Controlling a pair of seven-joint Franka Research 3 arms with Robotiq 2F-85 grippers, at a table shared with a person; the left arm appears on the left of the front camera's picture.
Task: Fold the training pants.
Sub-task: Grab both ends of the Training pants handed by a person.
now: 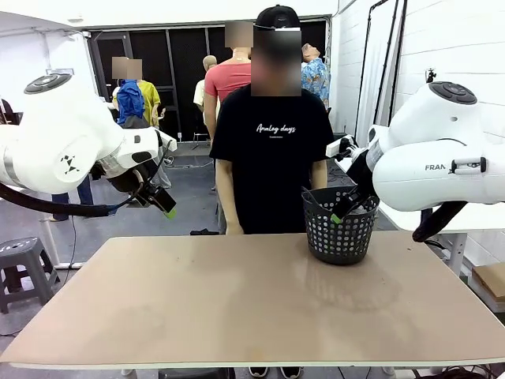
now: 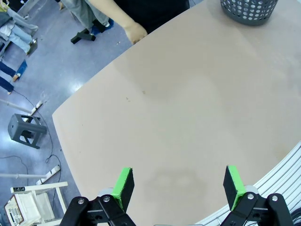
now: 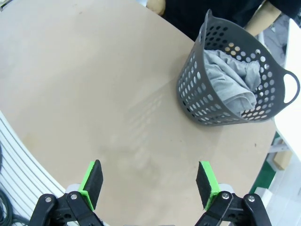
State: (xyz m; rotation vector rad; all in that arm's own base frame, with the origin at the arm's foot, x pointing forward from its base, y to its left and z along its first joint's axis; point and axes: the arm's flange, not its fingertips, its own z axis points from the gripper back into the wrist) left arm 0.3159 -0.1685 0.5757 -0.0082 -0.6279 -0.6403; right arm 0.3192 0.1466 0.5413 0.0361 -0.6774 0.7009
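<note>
**Q:** Grey pants (image 3: 233, 80), where are they?
**R:** Bunched inside the basket (image 3: 197, 94), which stands before the person. They're too crumpled to show a long axis.
**Q:** Which arm is nearer?
**R:** The right. The right tool (image 3: 149, 165) hovers near the basket on the robot's side, fingers spread, holding nothing. The left tool (image 2: 178, 169), likewise spread and bare, hangs well left of the basket.
**Q:** Is there room?
**R:** Plenty, I'd judge: the table (image 3: 70, 70) is bare left of the basket. The basket's rim and 2 handles might snag the cloth.
</note>
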